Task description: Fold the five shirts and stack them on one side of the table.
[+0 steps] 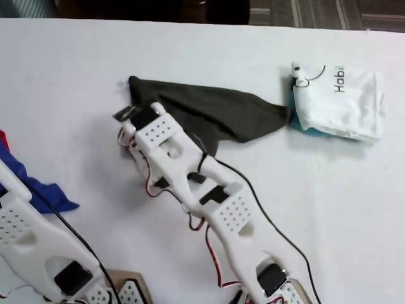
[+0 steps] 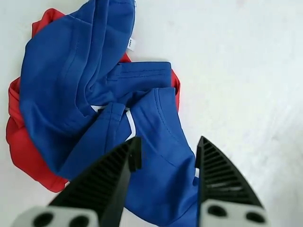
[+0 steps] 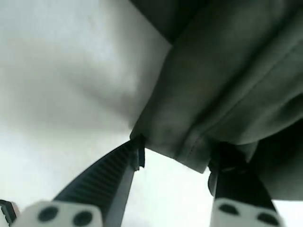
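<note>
Dark shirt hem lies inside the wide-parted right gripper, best pinched squarely and deep; left gripper gapes over blue shirt.

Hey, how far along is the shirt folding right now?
Done: a folded white shirt sits on a teal shirt. In hand: the right gripper, open, straddles the edge of the dark shirt. To do: the blue shirt and red shirt lie crumpled below the open left gripper.
</note>
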Robot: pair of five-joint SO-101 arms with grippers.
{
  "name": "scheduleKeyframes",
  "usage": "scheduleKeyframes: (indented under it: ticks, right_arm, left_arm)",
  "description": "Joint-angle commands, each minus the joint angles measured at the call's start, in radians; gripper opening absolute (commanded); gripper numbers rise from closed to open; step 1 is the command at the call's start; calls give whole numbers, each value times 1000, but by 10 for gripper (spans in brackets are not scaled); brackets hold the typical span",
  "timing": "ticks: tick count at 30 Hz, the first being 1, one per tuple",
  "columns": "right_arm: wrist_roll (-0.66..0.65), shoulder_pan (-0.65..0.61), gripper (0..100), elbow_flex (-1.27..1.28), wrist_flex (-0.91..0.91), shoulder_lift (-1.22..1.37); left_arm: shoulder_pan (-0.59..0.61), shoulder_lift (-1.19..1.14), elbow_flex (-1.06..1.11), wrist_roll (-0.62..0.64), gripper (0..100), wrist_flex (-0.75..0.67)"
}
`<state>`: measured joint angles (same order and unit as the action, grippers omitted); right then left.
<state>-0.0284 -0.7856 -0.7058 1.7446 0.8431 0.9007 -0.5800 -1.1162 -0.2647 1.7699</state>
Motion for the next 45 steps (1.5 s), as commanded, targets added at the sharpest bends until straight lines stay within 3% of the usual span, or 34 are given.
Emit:
scheduleKeyframes:
  ticks: [1, 8, 12, 15, 22, 27, 31, 38, 45]
  right_arm:
    - [-6, 27, 235, -31, 16, -2]
    - [-6, 58, 210, -35, 19, 96]
    - [-5, 102, 9, -64, 19, 58]
    - [-5, 151, 55, -87, 21, -27]
    - [-12, 260, 17, -23, 21, -275]
    - [-167, 321, 19, 109, 22, -475]
    - [-419, 390, 19, 279, 22, -670]
    - [-683, 657, 19, 600, 21, -1058]
    - [-895, 915, 19, 835, -25, -1308]
  left_arm:
    - [9, 14, -39, -6, 210, 8]
    - [8, 14, -39, -6, 210, 8]
    - [11, 14, -39, -6, 210, 8]
    - [11, 14, -39, -6, 210, 8]
    - [2, 14, -39, -6, 210, 8]
    - [-17, 14, -39, -6, 210, 8]
    - [-41, 14, -39, -6, 210, 9]
    - [-129, 14, -39, -6, 210, 12]
    - [-341, 5, 44, -5, 214, 14]
